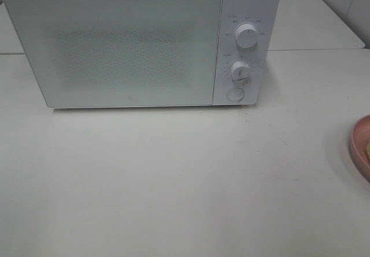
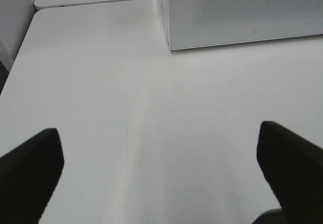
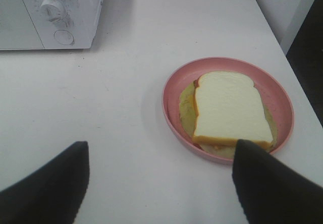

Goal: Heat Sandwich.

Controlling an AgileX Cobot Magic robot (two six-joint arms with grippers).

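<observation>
Surface: white table (image 1: 173, 187), matte, fills most of the high view; a seam runs across it at the far side, behind the oven.
Background: pale wall/tiles at far right corner, little else to see.
Microwave (image 1: 133, 43): white, far centre of table, door shut, speckled pale front panel.
Controls: on the oven's right side. Upper knob (image 1: 247, 36), lower knob (image 1: 240, 72), round button (image 1: 235, 94) under them, stacked top to bottom.
Plate (image 3: 228, 108): round, pink, at right edge of table, nearer than the oven and well apart from it; only a sliver shows in high view (image 1: 359, 147).
Sandwich (image 3: 229, 108): lies flat on the plate, top slice pale cream w/ tan crust, yellow-green filling sticking out round the edges, a bit of red at one corner. Smaller than the plate, rim clear all round.
Left gripper (image 2: 161, 168): released, jaws spread wide, nothing between them, hangs over bare table near the oven's left front corner.
Right gripper (image 3: 161, 183): released too, jaws apart, nothing held; one fingertip (image 3: 267, 183) overlaps the plate's near rim in wrist view, contact can't tell.
Arms: neither shows in the high view.
</observation>
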